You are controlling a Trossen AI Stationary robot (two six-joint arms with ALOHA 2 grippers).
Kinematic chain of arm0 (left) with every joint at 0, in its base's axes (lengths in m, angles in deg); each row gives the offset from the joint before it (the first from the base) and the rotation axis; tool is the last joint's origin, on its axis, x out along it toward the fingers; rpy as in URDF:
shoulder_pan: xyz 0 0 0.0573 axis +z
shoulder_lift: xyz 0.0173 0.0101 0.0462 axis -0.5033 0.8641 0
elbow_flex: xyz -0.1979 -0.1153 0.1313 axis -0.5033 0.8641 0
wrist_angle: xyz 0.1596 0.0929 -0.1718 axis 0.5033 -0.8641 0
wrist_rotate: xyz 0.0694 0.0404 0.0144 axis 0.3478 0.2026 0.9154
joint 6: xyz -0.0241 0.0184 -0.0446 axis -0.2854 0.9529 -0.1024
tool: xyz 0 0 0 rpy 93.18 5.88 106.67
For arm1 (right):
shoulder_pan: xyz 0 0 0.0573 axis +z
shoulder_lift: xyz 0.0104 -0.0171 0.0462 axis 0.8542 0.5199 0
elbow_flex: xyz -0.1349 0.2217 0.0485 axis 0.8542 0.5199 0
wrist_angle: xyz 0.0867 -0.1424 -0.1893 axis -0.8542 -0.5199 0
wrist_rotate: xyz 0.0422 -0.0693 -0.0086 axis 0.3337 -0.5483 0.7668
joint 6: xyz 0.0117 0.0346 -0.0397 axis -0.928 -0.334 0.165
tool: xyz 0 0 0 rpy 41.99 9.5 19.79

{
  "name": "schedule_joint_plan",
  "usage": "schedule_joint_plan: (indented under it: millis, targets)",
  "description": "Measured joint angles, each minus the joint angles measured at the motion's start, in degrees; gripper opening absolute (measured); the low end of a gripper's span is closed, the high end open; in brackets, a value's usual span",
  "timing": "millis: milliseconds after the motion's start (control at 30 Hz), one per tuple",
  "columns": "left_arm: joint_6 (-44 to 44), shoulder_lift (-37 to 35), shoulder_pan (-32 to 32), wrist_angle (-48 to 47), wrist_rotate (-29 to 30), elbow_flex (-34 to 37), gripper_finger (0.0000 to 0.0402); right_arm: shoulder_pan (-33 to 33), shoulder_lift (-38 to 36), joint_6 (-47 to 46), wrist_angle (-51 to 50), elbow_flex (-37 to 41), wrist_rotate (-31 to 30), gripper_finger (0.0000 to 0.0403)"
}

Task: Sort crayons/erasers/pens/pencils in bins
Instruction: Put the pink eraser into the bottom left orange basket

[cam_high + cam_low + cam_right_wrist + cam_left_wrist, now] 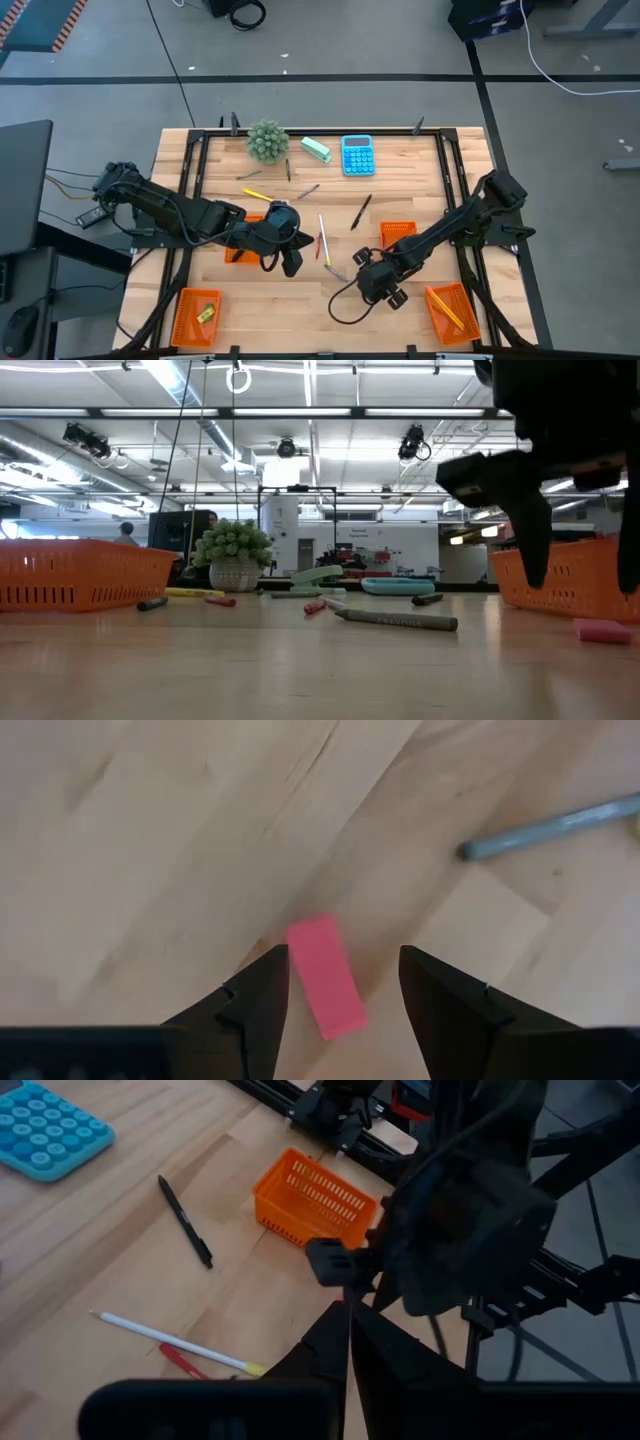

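Fingers of the right gripper (343,985) are being held spread wide, straddling a pink eraser (325,976) lying flat on the table (150,840), not pinched yet. Probably it's light, slightly soft and grippy, so its long sides are best squeezed mid-length. The left gripper (290,262) is being kept pressed shut near mid-table, nothing visibly held. The straddle is shown by the right wrist view and the low view; the eraser bin (196,316) with a yellow-green eraser (206,314) is being shown only from above.

Bare wood around pink eraser (326,976); grey crayon (545,828) near.
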Motion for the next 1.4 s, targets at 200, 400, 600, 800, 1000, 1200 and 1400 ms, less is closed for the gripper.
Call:
schedule_joint_plan:
  millis: [200,400,600,800,1000,1200,1400]
  targets:
    - [-1.1,0.0,-0.4,0.0,0.0,0.0,0.001,0.0,2.0,0.8,-0.1,0.0,0.1,0.0195]
    - [-1.0,0.0,-0.4,0.0,0.0,0.0,0.0025,0.0,4.1,1.4,-0.5,-0.1,0.1,0.0193]
    - [-1.0,0.1,-0.4,0.0,0.0,0.0,0.0021,0.0,4.6,1.4,-0.5,-0.3,-0.5,0.0155]
    - [-1.0,0.1,-0.4,0.0,0.0,0.0,0.001,0.1,4.5,1.2,-0.5,-0.2,-0.8,0.0089]
    - [-1.0,0.1,-0.4,0.0,0.0,0.0,0.0025,0.1,3.6,-1.0,-0.6,-0.2,-1.0,0.0056]
    - [-1.0,0.1,-0.4,0.0,0.0,0.0,0.0021,-0.2,-1.2,-4.0,-0.8,0.0,-2.3,0.0057]
    - [-0.7,0.1,-0.4,0.0,0.0,0.0,0.001,-0.4,-9.9,-7.5,-0.7,0.0,-4.4,0.0057]
